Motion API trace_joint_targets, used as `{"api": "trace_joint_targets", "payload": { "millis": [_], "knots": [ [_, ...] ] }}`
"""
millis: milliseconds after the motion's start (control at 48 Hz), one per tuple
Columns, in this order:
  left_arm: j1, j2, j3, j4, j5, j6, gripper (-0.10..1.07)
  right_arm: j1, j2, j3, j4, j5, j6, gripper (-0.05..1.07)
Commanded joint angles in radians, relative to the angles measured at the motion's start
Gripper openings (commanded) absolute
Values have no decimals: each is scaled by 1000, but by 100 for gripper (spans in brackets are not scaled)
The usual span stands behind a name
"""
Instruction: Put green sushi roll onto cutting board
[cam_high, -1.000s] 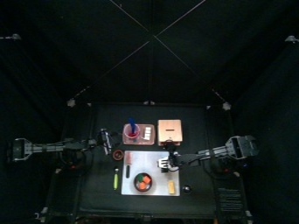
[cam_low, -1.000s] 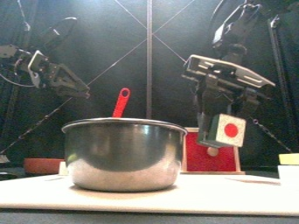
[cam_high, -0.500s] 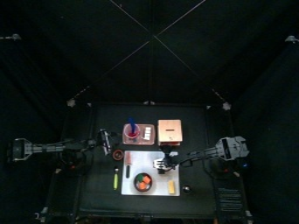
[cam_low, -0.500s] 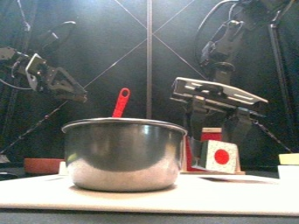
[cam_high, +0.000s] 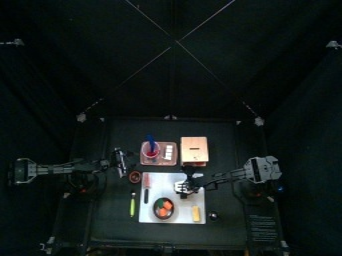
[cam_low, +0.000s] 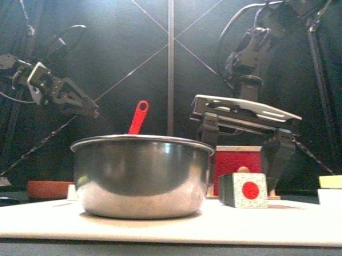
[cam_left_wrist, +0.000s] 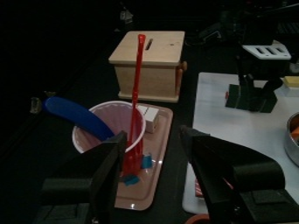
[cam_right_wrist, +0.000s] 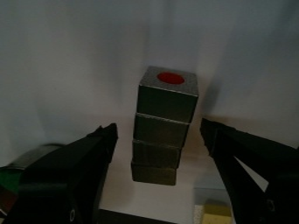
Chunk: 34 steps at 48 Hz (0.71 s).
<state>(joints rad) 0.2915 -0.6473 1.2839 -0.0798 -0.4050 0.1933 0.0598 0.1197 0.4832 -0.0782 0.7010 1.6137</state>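
Since the earlier frame the right pincer (cam_low: 243, 150) has sunk and spread wide, leaving the roll (cam_low: 246, 188) lying on the board (cam_low: 160, 225). The roll lies straight ahead between its jaws, long axis pointing away. The left pincer (cam_left_wrist: 170, 157), open, rests well apart.

1. The cutting board (cam_high: 177, 198) lies at the front middle of the desk (cam_high: 114, 225).
2. The pot (cam_low: 142, 176) stands on the board's front part.
3. The sushi roll (cam_low: 245, 189) lies on the board just right of its middle, between the jaws of the right gripper (cam_low: 242, 150).
4. The wooden box (cam_left_wrist: 149, 63) stands behind the board.
5. The tray (cam_left_wrist: 152, 166) with the cup (cam_left_wrist: 108, 138) lies left of the box.
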Motion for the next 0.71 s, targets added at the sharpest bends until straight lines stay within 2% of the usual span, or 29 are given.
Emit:
{"api": "trace_joint_targets", "payload": {
  "millis": [0,208,354,688],
  "knots": [
    [5,0,-17,0,-8,-3,87,-2,-67,-6,-14,0,-23,104],
    [5,0,-29,-15,-6,-8,87,-12,-138,23,-11,3,-172,104],
    [3,0,-34,-83,-3,-8,87,-28,-204,72,-18,5,-314,104],
    [3,2,-72,-150,-3,-8,87,-98,-373,239,46,-51,-821,104]
  ]
}}
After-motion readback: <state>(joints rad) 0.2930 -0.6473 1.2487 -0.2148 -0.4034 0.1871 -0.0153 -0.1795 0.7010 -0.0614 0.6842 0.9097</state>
